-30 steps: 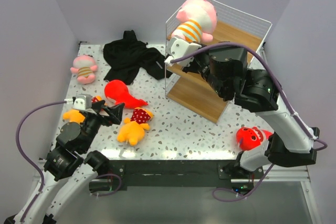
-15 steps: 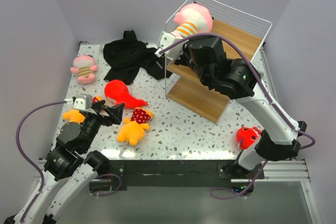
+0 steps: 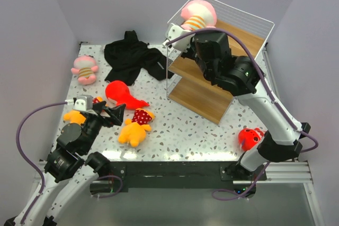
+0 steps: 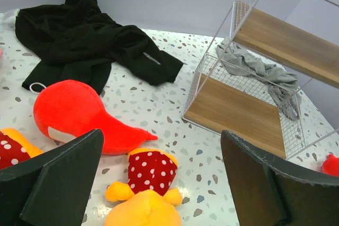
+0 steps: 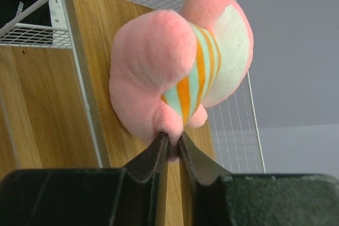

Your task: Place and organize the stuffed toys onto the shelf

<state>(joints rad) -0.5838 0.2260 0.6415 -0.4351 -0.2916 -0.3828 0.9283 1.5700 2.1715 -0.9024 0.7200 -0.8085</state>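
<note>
Up at the far left corner of the shelf (image 3: pixel 241 35), on its top board, lies the striped pink toy (image 3: pixel 198 14), with the right pincer (image 3: pixel 186 26) at its lower end. From above, the right arm (image 3: pixel 238 72) covers the pincer's tips. The right wrist view shows them: the pincer (image 5: pixel 172 149) has its fingers (image 5: pixel 153 160) almost together, a thin slit between them, and a nub of plush from the striped pink toy (image 5: pixel 175 72) is clamped at the tips. There the toy presses against the wooden board and white wire of the shelf (image 5: pixel 47 115), its face turned away.

The left pincer (image 3: pixel 108 114) hangs over the table (image 3: pixel 180 125) with its fingers wide apart and nothing between them (image 4: pixel 161 136).

Only the left wrist view shows the grey cloth (image 4: pixel 259 70), lying on the table behind the shelf (image 4: pixel 249 109); from above the right arm covers that spot. A small pale mark on the black garment (image 4: pixel 90 41) is too small to read.

On the table (image 4: pixel 159 99) lie the red fish toy (image 4: pixel 74 115) and, just beside it, the orange-yellow toy (image 4: pixel 145 194) in a red polka-dot bib, cut off at the bottom edge. From above both show whole: the red fish toy (image 3: pixel 123 94) and the orange-yellow toy (image 3: pixel 135 127). A second orange-yellow toy (image 3: pixel 74 116) is half hidden by the left arm (image 3: pixel 71 146). A second pink toy (image 3: pixel 85 69) lies near the black garment (image 3: pixel 130 56), and a second red fish toy (image 3: pixel 250 137) sits against the right arm near its base.
</note>
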